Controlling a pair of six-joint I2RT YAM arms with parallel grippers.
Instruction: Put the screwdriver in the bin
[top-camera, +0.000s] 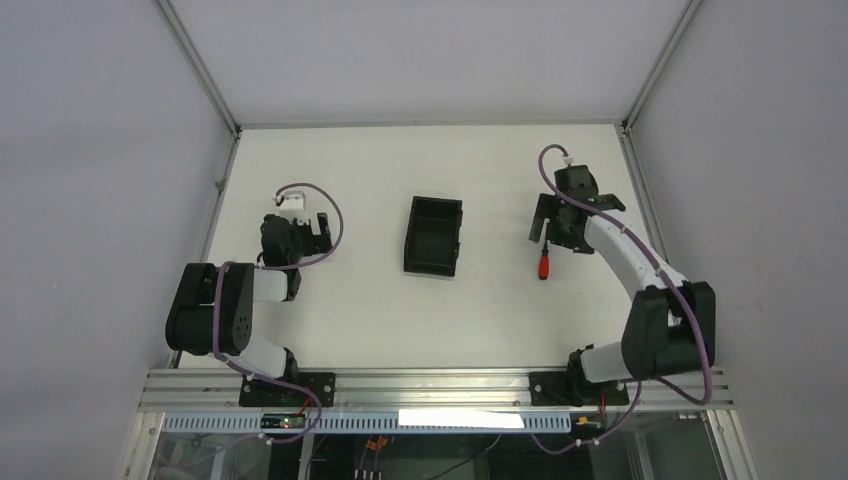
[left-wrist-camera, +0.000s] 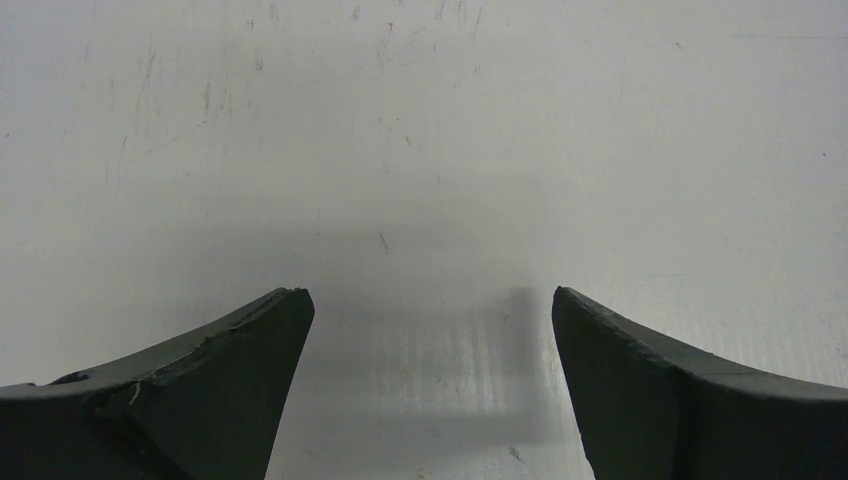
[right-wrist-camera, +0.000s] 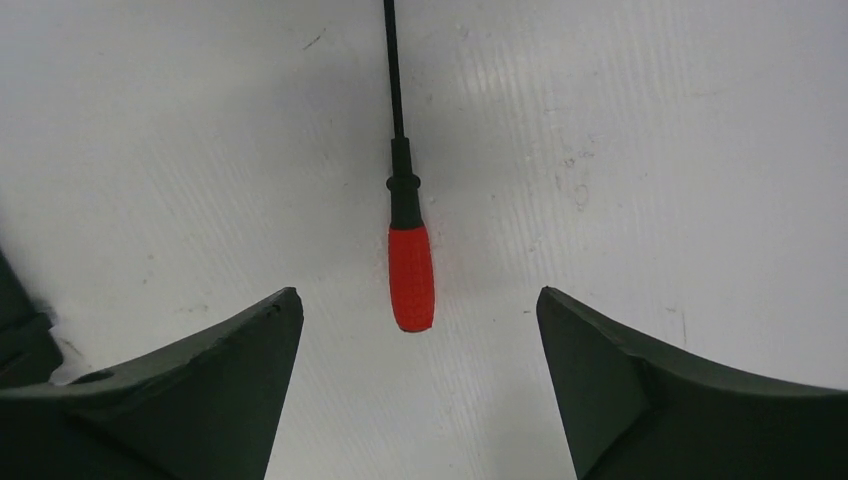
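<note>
The bin (top-camera: 434, 236) sits mid-worktop (top-camera: 480, 160). The screwdriver (right-wrist-camera: 411, 275) lies flat well to its right, with nothing between them. The right gripper (right-wrist-camera: 418, 296) hangs over the red handle, spread wide and holding nothing. Left of the bin, the left gripper (left-wrist-camera: 430, 295) gapes wide, empty.

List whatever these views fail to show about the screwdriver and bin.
Screwdriver tip: right wrist view, cut off by the top edge; top view, shaft hidden under the right gripper.
Bin floor: top view, dark and too small for detail; absent from both wrist views.
</note>
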